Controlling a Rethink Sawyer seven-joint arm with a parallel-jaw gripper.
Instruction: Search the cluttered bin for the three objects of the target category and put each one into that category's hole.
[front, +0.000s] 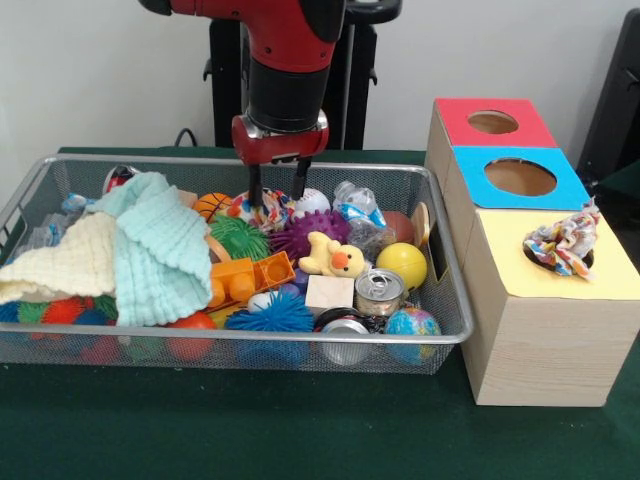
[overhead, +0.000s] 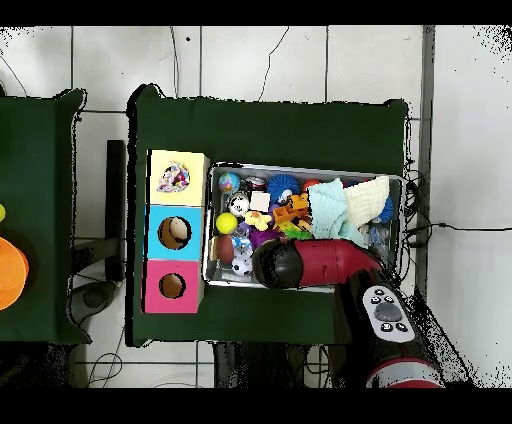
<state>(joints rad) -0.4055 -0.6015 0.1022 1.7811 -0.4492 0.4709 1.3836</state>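
One piece of ruffled spotted fabric (front: 562, 244) lay crumpled over the round hole (front: 584, 262) in the yellow-faced box (front: 548, 318), covering most of the dark opening and well apart from the gripper (front: 276, 203). In the overhead view the same fabric (overhead: 174, 178) showed as a small multicolour bunch on the yellow face (overhead: 178, 160).

A second spotted piece (front: 262, 211) sat in the wire-mesh bin (front: 30, 195), near its far wall, just under the gripper. The two thin dark fingers (front: 255, 190) reached down to it with a wide gap between them; whether they actually pinched the cloth could not be told.

Around it the bin was crowded: a soft mint-green waffle cloth (front: 160, 245) draped over a cream cloth (front: 62, 265), a green spiky ball (front: 238, 238), a purple spiky ball (front: 305, 233), a blue one (front: 270, 314), a plush yellow duck (front: 334, 258), a smooth yellow ball (front: 403, 264), an orange plastic block (front: 250, 279), a metal can (front: 378, 291) and a small globe ball (front: 411, 324).

Beyond the yellow box stood the blue-faced box (front: 520, 178) and the red-faced box (front: 492, 122), each pale wood with a round hole.
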